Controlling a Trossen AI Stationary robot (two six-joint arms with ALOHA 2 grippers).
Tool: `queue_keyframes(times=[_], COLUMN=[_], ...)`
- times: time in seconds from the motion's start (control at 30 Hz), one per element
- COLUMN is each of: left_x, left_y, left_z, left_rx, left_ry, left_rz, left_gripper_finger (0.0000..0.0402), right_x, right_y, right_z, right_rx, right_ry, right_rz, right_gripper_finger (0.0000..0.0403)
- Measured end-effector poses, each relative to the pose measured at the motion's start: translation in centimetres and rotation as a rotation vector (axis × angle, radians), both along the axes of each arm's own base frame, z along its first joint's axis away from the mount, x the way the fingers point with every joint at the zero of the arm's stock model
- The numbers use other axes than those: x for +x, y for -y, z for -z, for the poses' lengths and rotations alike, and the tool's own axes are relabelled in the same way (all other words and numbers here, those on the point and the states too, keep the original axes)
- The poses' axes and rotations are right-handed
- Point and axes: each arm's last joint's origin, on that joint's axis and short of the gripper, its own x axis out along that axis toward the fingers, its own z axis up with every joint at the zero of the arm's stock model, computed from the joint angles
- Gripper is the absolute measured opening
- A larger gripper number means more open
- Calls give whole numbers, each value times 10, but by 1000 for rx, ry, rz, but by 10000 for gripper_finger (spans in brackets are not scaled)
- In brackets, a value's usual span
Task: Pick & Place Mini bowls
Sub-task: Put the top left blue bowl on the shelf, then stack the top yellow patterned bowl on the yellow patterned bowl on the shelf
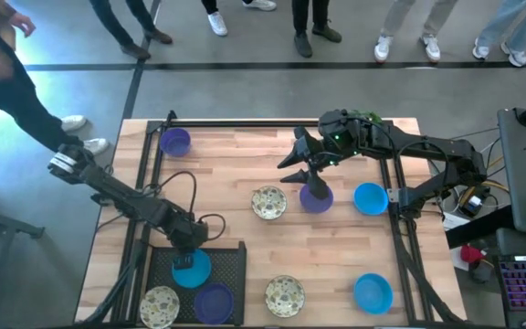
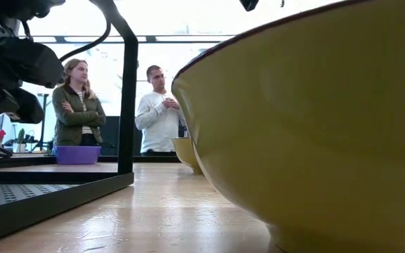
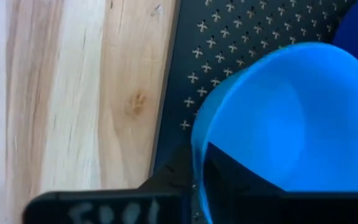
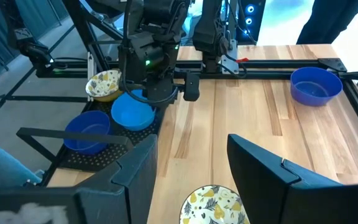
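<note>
Over the black dotted tray (image 1: 231,260), the left tool (image 1: 188,263) gripped the rim of a bright blue round mini bowl (image 1: 193,270). The right tool (image 1: 310,183) hung partly open above a purple mini bowl (image 1: 318,198) on the wooden counter (image 1: 327,247).

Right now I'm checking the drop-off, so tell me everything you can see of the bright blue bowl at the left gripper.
The bright blue bowl is small, round and shallow, smooth like glossy plastic. It sits on the black perforated tray, beside a purple bowl and a speckled cream bowl. The left gripper is right at its rim; whether it grips the rim cannot be told.
</note>
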Motion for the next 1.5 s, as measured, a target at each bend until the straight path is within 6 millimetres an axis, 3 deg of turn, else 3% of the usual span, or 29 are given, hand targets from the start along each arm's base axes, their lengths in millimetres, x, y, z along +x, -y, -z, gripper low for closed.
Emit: queue_keyframes(times=[0.27, 0.6, 0.9, 1.27, 1.5], left_x=[0, -3, -2, -7, -5], left_y=[1, 0, -2, -11, -21], left_z=[0, -11, -40, -75, -109], left_rx=[-31, -80, -57, 125, 302], left_ry=[-6, 7, 85, 99, 190], left_rz=[42, -43, -62, -140, -279], left_gripper_finger=[86, 92, 92, 92, 92], right_x=[0, 0, 0, -2, -3], right_y=[0, 0, 2, 9, 18], right_z=[0, 0, 0, 2, 17], right_rx=[0, 0, 0, 18, 54], right_ry=[0, 0, 0, -28, -101], right_rz=[0, 1, 7, 40, 100], right_gripper_finger=[192, 192, 192, 192, 192])
